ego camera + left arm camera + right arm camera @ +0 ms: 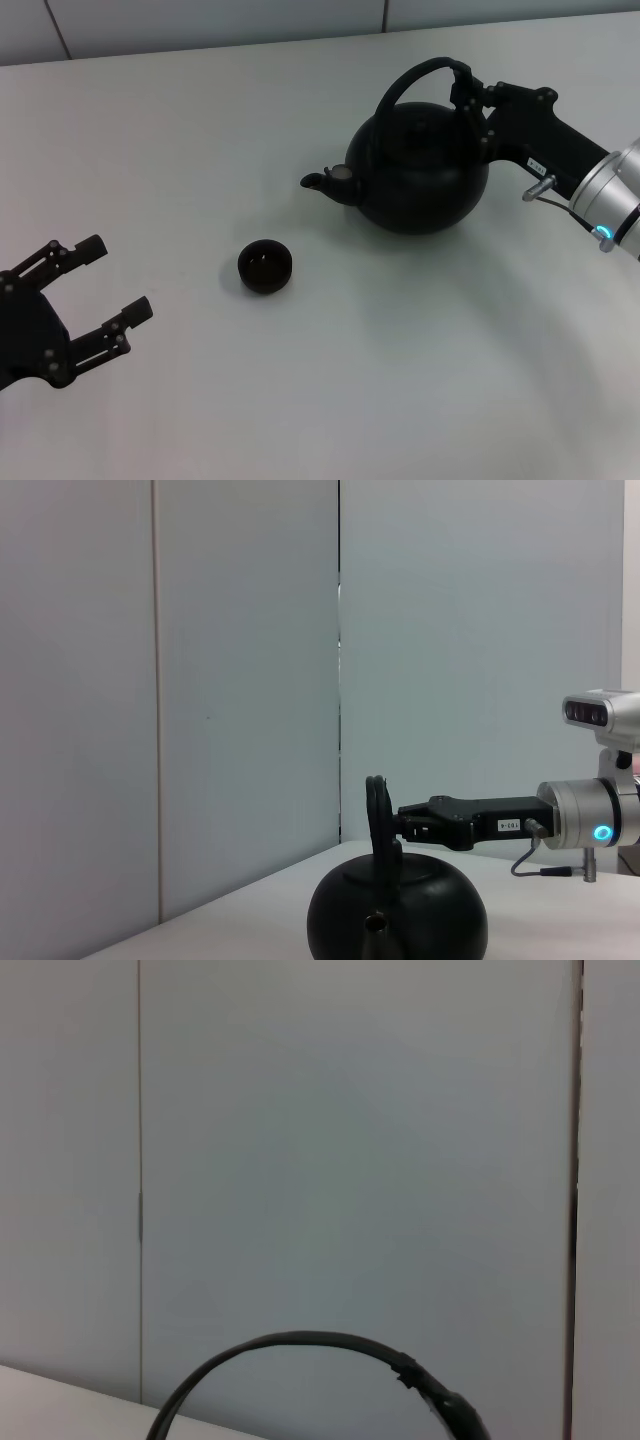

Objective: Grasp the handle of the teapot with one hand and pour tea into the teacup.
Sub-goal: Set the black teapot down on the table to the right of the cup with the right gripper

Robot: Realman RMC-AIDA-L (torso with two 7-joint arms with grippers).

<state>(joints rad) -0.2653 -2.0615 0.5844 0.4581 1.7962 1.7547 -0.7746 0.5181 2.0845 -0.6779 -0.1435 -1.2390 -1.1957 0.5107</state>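
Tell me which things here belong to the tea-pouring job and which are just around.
Job:
- large round matte-black teapot
- its black arched handle, with the right tool on it
- small dark bowl-shaped teacup

Just around:
- white table
- pale wall panels
- left tool, open, idle at the near left

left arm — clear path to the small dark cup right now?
Probably yes: the open left gripper sits apart from the small dark bowl-shaped teacup, bare white table between them; the black teapot stands farther off.
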